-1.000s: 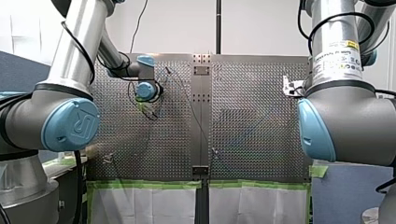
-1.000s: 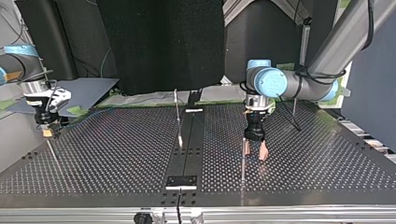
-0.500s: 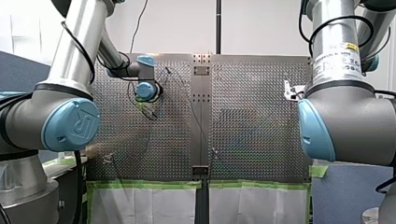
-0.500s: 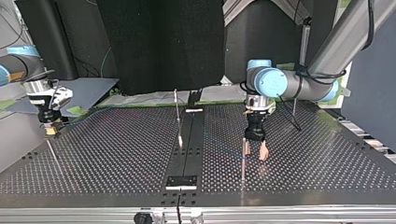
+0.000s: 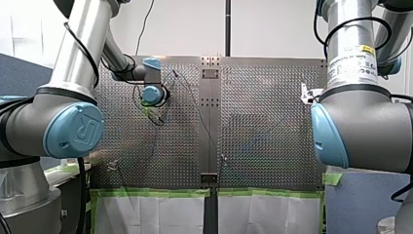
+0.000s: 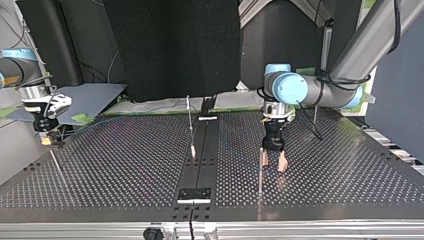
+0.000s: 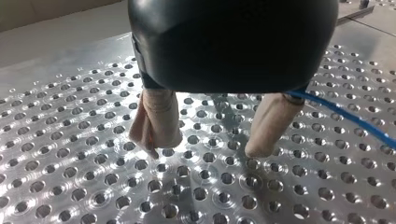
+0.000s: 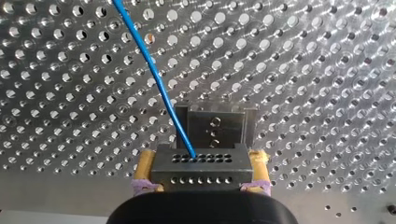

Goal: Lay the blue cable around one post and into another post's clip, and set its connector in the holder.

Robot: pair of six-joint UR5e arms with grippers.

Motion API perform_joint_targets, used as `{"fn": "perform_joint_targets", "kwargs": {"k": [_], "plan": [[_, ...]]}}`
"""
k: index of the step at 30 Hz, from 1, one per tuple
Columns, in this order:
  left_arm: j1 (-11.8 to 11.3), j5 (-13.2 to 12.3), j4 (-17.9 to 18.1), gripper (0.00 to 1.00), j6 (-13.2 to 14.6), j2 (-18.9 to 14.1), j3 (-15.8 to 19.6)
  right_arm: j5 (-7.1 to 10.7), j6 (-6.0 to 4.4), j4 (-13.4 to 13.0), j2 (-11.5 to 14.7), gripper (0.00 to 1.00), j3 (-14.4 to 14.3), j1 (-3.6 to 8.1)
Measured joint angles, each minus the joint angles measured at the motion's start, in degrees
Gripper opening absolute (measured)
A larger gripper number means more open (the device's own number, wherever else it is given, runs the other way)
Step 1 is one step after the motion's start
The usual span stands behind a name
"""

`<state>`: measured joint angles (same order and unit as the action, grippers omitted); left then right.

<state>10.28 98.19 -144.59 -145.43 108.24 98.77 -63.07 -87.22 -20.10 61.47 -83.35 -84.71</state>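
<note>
In the right wrist view my right gripper is shut with its yellow pads on a grey metal connector full of small holes. The blue cable leaves the connector's top and runs away over the perforated plate. A metal holder sits on the plate just ahead of the connector. In the top view that gripper hangs at the table's left edge. My left gripper is open, its beige fingers just above the plate, with the blue cable passing beside one finger. It stands next to a thin post.
A taller post rises near the dark centre strip of the table. Another thin post leans near the top view's left edge. Green tape and white sheets border the table's near side in the front view.
My right gripper has shifted a little toward the front view's right edge with the connector still in it. My left arm has stayed put.
</note>
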Motion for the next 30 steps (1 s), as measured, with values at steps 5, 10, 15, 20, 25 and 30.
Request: {"fn": "perform_joint_targets", "kwargs": {"k": [5,10,15,20,25,30], "plan": [[0.0,0.0,0.0,1.0,0.0,0.0,0.0,0.21,-0.17,0.0,0.0,0.0,0.0,-0.13],[0.0,0.0,0.0,1.0,0.0,0.0,0.0,0.22,-0.35,-0.4,-0.1,0.0,0.0,-0.34],[0.0,0.0,0.0,1.0,0.0,0.0,0.0,0.21,-0.49,-0.7,-0.2,0.0,0.0,-0.58],[0.0,0.0,0.0,1.0,0.0,0.0,0.0,0.12,-0.77,-1.1,-0.2,0.0,0.1,-0.86],[0.0,0.0,0.0,1.0,0.1,0.0,0.0,-0.04,-1.18,-1.4,-0.3,0.0,0.4,-1.01],[0.0,0.0,0.0,1.0,0.1,0.0,0.0,-0.55,-1.66,-1.5,-0.5,0.0,0.7,-1.03]]}}
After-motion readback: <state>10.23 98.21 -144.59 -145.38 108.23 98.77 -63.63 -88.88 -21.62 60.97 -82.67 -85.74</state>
